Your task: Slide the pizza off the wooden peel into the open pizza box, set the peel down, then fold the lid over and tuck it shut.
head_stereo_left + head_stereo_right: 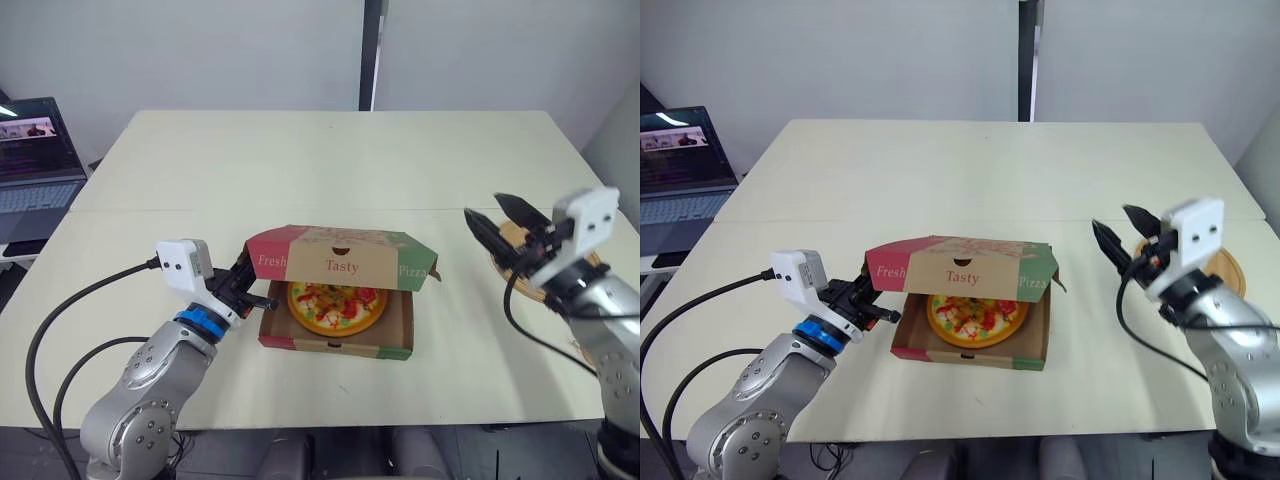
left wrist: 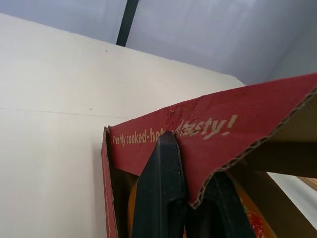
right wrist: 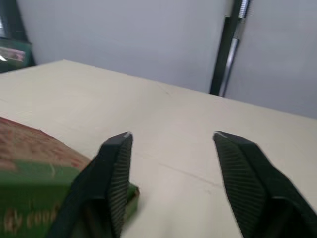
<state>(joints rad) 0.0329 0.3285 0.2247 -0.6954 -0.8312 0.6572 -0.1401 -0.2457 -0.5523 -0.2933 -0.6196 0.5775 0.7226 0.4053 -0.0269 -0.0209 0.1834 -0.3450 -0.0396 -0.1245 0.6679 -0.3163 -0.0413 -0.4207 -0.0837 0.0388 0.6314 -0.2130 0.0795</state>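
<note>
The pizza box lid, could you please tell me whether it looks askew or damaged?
Yes. The lid hangs half folded over the pizza, not tucked in. Its red side flap looks scuffed where the left gripper pinches it, and the green flap at the other end sticks outward.

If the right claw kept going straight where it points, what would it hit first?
Likely nothing: the right gripper points across bare table, passing beside the green corner of the pizza box, though depth is hard to judge.
</note>
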